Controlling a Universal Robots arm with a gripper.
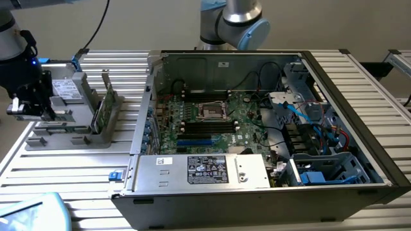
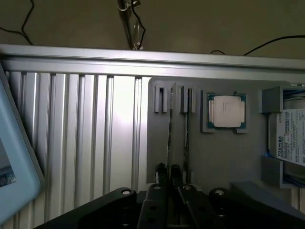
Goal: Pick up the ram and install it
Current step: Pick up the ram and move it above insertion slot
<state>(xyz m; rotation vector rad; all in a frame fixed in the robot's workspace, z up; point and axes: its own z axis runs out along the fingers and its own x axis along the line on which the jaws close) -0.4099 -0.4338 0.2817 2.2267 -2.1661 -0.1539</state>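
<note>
Wrist view: claw (image 2: 168,172) pinches ram (image 2: 170,125) (edge-on) above gray holder (image 2: 217,160).

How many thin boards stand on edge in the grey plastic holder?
2: a darker board nearer the square silver processor chip, a larger green board at the holder's side.

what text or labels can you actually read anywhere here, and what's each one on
"TOSHIBA": on the white sticker of the hard drive, running sideways in the wrist view.
The finer print on that same sticker: too small to read.
Black label on the power supply: blurred, unreadable.
Processor chip: markings on its lid too faint to read.
</note>
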